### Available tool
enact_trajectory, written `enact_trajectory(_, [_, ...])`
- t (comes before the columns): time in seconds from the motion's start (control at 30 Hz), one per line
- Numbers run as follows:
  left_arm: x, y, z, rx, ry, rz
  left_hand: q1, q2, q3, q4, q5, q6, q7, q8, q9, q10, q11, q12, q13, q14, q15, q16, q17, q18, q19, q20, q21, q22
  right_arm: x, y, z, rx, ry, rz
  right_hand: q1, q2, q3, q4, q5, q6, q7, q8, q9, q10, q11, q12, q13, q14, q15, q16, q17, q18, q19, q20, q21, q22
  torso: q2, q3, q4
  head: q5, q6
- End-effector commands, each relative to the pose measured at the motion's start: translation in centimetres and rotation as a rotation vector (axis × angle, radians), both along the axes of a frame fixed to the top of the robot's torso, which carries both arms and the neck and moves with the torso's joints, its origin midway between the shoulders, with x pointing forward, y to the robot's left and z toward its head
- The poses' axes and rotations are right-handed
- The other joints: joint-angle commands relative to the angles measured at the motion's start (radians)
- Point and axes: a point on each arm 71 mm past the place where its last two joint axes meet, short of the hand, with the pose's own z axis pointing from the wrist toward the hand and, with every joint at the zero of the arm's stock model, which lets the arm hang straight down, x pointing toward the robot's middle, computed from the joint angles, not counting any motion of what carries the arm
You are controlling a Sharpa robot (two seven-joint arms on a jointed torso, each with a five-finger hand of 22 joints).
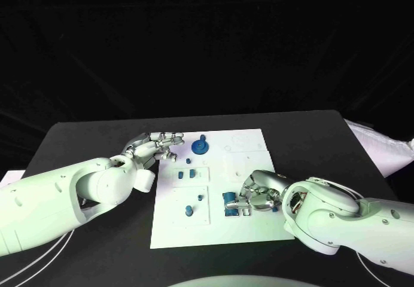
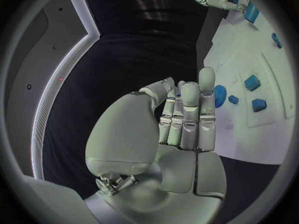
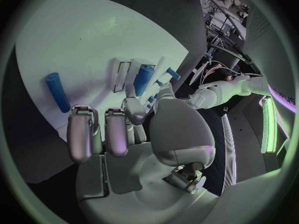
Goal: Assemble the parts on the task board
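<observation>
White task board (image 1: pixel 250 230) lies flat mid-desk (image 1: pixel 86 134), small blue parts scattered on it: round gear-like part (image 1: pixel 200 146) at 12 o'clock, small peg (image 1: pixel 188 210) at 7 o'clock. Left hand (image 1: pixel 160 145) at board's 11 o'clock corner, fingers (image 2: pixel 190 109) straight, together, holding nothing. Right hand (image 1: pixel 252 197) at 4 o'clock, fingers (image 3: pixel 81 134) over a blue cylinder (image 1: pixel 228 198); grip unclear.
</observation>
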Motion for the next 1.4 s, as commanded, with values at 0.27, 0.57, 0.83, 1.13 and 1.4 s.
enact_trajectory(0.27, [-0.1,-0.2,0.0,-0.011,-0.003,-0.023,0.000,0.005,-0.005,-0.001,-0.003,-0.004,0.004,0.003,-0.001,-0.008,-0.001,0.006,0.001,-0.006,-0.001,-0.004,-0.001,0.018,-0.006,0.000,-0.003,-0.001,-0.1,0.5,0.0,-0.059,-0.040,0.058,0.183,0.049,0.040,-0.076,0.046,0.009,-0.008,0.023,0.020,0.009,-0.010,0.004,0.016,0.058,-0.011,0.002,0.015,-0.007,0.005,-0.003,0.001,0.039,0.000,-0.0003,0.0003,-0.002,-0.004])
enact_trajectory(0.57, [-0.1,-0.2,0.0,-0.007,-0.004,-0.024,0.000,0.005,-0.005,-0.001,-0.003,-0.004,0.004,0.003,-0.001,-0.008,-0.001,0.006,0.001,-0.006,-0.001,-0.004,-0.001,0.018,-0.006,0.000,-0.003,-0.001,0.1,0.8,-0.3,-0.099,-0.056,0.081,0.267,0.067,0.064,-0.131,0.035,0.020,-0.018,0.032,0.029,0.023,-0.020,0.024,0.037,0.060,-0.018,0.008,0.025,-0.008,0.010,-0.010,0.005,0.047,0.000,-0.0010,0.0007,-0.002,-0.006])
enact_trajectory(0.83, [-0.1,-0.1,0.0,-0.005,-0.005,-0.023,0.000,0.006,-0.005,-0.001,-0.003,-0.004,0.004,0.003,-0.001,-0.009,-0.001,0.007,0.001,-0.006,-0.001,-0.005,-0.002,0.018,-0.006,0.000,-0.005,-0.002,0.3,0.6,-0.2,-0.108,-0.093,0.074,0.278,0.078,0.070,-0.140,0.035,0.027,-0.022,0.037,0.032,0.033,-0.023,0.040,0.052,0.060,-0.021,0.009,0.028,-0.009,0.012,-0.012,0.006,0.050,-0.001,-0.0012,-0.0008,-0.006,-0.007])
enact_trajectory(1.13, [-0.1,0.0,0.0,-0.003,-0.005,-0.021,0.000,0.006,-0.005,-0.001,-0.003,-0.005,0.004,0.003,-0.001,-0.009,-0.001,0.007,0.001,-0.007,-0.001,-0.005,-0.003,0.018,-0.006,0.000,-0.005,-0.002,0.0,-0.8,0.4,-0.033,-0.114,0.005,0.225,0.089,0.052,-0.103,0.083,0.020,-0.020,0.036,0.035,0.035,-0.021,0.036,0.054,0.060,-0.020,0.007,0.026,-0.009,0.012,-0.014,0.006,0.051,-0.001,-0.0002,-0.0018,-0.011,-0.008])
enact_trajectory(1.4, [-0.1,0.0,0.0,-0.002,-0.005,-0.019,0.000,0.006,-0.005,-0.001,-0.003,-0.005,0.004,0.003,-0.001,-0.009,-0.001,0.007,0.001,-0.007,-0.001,-0.005,-0.003,0.018,-0.006,0.000,-0.005,-0.002,-0.3,-3.2,1.8,0.025,-0.125,-0.055,0.217,0.076,0.036,-0.092,0.118,-0.034,0.005,-0.005,0.021,0.016,-0.002,0.005,0.035,0.060,-0.007,0.007,0.027,-0.008,0.006,-0.005,0.001,0.042,0.000,0.0000,-0.0018,-0.020,-0.007])
